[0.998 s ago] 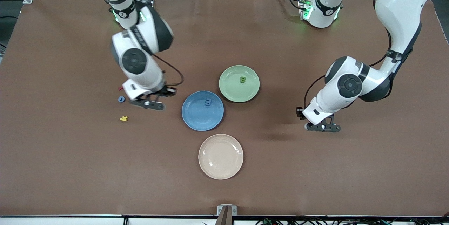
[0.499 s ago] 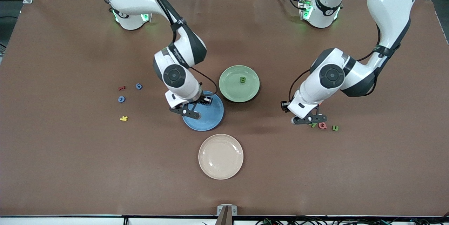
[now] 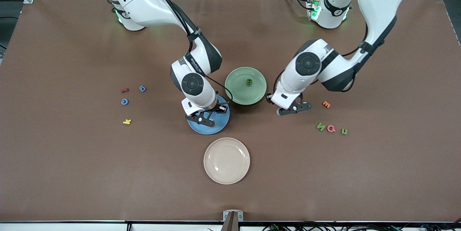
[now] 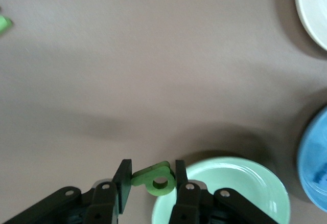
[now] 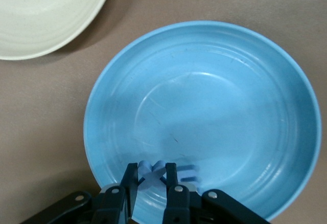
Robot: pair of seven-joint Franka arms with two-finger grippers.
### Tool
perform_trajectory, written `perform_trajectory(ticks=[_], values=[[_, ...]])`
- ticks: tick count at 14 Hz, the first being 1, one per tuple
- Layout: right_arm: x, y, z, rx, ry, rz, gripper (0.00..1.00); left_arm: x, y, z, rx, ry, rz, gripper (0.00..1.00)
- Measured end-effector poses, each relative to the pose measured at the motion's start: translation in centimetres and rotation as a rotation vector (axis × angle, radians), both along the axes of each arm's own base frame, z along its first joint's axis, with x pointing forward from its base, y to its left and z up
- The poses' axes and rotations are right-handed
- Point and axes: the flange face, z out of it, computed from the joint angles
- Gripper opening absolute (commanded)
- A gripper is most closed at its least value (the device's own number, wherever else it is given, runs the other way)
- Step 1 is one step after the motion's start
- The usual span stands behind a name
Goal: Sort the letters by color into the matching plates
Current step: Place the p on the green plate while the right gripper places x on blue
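My right gripper [image 3: 201,120] hangs over the blue plate [image 3: 220,122], shut on a small blue letter [image 5: 152,175]. Another blue letter [image 5: 190,173] lies in that blue plate [image 5: 204,101]. My left gripper [image 3: 293,109] is over the table at the rim of the green plate [image 3: 236,94], on the left arm's side, shut on a green letter [image 4: 155,179]. A dark green letter [image 3: 249,82] lies in the green plate [image 4: 240,183]. Two blue letters [image 3: 142,88] [image 3: 124,102] lie toward the right arm's end. Two green letters [image 3: 320,126] [image 3: 344,131] lie toward the left arm's end.
A cream plate [image 3: 226,160] sits nearer the front camera than the blue plate. Red [image 3: 124,90] and yellow [image 3: 126,121] letters lie by the loose blue ones. Orange [image 3: 326,104] and pink [image 3: 331,128] letters lie by the loose green ones.
The right arm has swung from the loose blue letters to over the blue plate. The left arm has travelled from the green letters' spot to the green plate's rim, carrying the green letter.
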Motion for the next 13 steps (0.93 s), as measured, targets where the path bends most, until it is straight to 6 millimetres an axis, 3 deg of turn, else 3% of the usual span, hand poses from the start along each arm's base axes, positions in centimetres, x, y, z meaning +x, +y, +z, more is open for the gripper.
perform_trajectory(ticks=[3, 5, 6, 7, 9, 10, 13], values=[[-0.2, 0.6, -1.0, 0.002, -0.007, 0.007, 0.18, -3.0, -3.9, -0.4, 0.009, 0.016, 0.044, 0.00], [-0.2, 0.7, -1.6, 0.002, -0.009, 0.007, 0.32, -4.7, -5.8, -0.8, 0.012, 0.028, 0.053, 0.01], [-0.2, 0.7, -1.8, 0.002, -0.012, 0.006, 0.47, -5.3, -6.5, -1.1, 0.014, 0.036, 0.057, 0.01], [-0.1, 0.7, -1.9, 0.002, -0.013, 0.005, 0.70, -6.1, -7.2, -1.6, 0.016, 0.049, 0.064, 0.02], [0.1, 0.6, -1.8, 0.003, -0.017, 0.003, 0.93, -7.2, -8.2, -2.9, 0.021, 0.080, 0.071, 0.06], [0.4, 0.5, -1.6, 0.003, -0.022, -0.001, 0.99, -7.5, -8.4, -3.7, 0.023, 0.096, 0.072, 0.16], [1.2, 0.0, -0.3, -0.003, -0.018, -0.008, 0.99, -7.5, -7.9, -5.8, 0.031, 0.137, 0.082, 0.86]])
